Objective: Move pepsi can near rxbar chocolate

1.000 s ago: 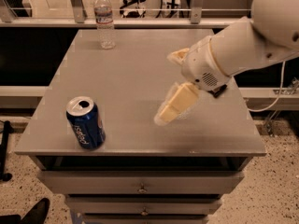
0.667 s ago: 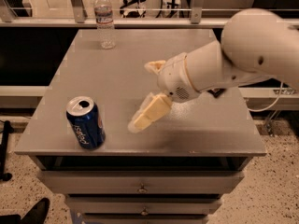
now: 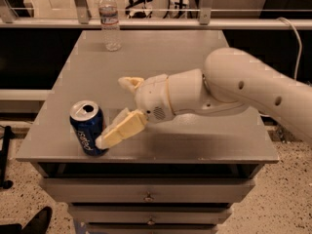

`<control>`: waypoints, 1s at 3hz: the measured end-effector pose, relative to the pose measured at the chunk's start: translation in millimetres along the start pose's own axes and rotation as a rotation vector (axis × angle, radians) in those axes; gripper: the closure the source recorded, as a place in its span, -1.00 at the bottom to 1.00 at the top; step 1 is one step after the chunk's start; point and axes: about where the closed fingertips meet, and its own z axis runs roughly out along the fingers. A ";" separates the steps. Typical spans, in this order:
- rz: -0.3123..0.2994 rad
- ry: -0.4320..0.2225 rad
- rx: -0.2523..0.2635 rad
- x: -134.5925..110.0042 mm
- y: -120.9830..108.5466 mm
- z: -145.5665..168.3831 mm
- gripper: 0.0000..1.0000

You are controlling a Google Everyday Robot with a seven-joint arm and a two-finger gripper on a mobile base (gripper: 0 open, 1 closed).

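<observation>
The pepsi can (image 3: 87,129) is blue with a silver top and stands upright near the grey table's front left corner. My gripper (image 3: 111,112) is just right of the can, with the white arm reaching in from the right. It is open. The near cream finger (image 3: 121,130) points down-left and its tip is at the can's right side, possibly touching. The far finger (image 3: 130,84) is behind and apart from the can. The rxbar chocolate does not show; it is hidden or out of view.
A clear plastic water bottle (image 3: 110,20) stands at the table's back left. The grey table (image 3: 204,147) tops a drawer cabinet (image 3: 148,197). A railing runs behind the table. A dark shoe (image 3: 34,221) is on the floor at lower left.
My gripper has moved left and toward the front across the table, from the right of the middle to right beside the can. The can and bottle have not moved.
</observation>
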 end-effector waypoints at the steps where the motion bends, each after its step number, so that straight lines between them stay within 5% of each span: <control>1: 0.041 -0.098 -0.047 -5.0 10.1 20.1 -1.00; 3: 0.081 -0.186 -0.066 7.4 21.5 53.9 0.14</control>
